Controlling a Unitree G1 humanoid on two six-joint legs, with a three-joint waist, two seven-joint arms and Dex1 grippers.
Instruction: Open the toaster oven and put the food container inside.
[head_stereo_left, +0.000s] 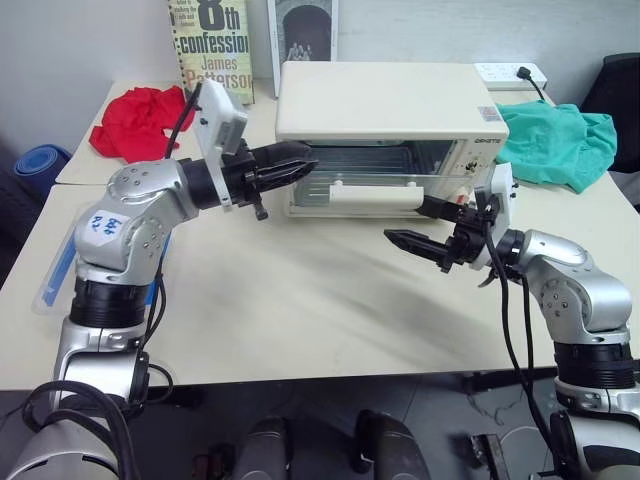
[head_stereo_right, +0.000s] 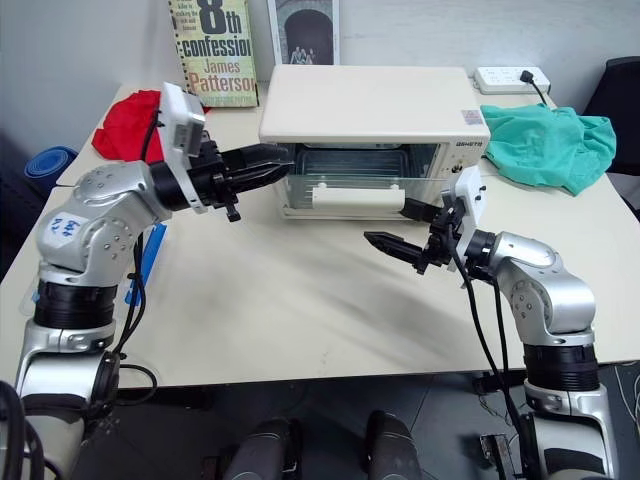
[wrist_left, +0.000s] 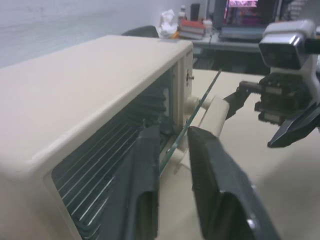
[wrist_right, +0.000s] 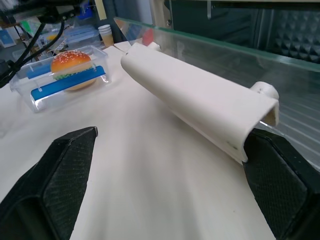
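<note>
Toaster oven (head_stereo_left: 385, 120) sits upper centre, glass door cracked ajar. Left gripper (wrist_left: 172, 150) is closing near the door's top edge; right gripper (head_stereo_left: 420, 226) is spread wide by the handle (head_stereo_left: 372, 196), one finger under it. Food container (wrist_right: 62, 75) lies on the table (head_stereo_left: 300, 300), upper left of the right wrist view.

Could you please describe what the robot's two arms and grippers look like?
Both arms are silver-grey metal with black joint bands and loose black cables. The left arm bears a blue-marked white sticker. Each wrist carries a white camera block. The left gripper and right gripper have black, tapered fingers.

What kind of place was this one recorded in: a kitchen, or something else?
Probably an office or lab, not a kitchen: the toaster oven stands on a plain table beside a paperback novel and a power strip, with cluttered desks behind.
</note>
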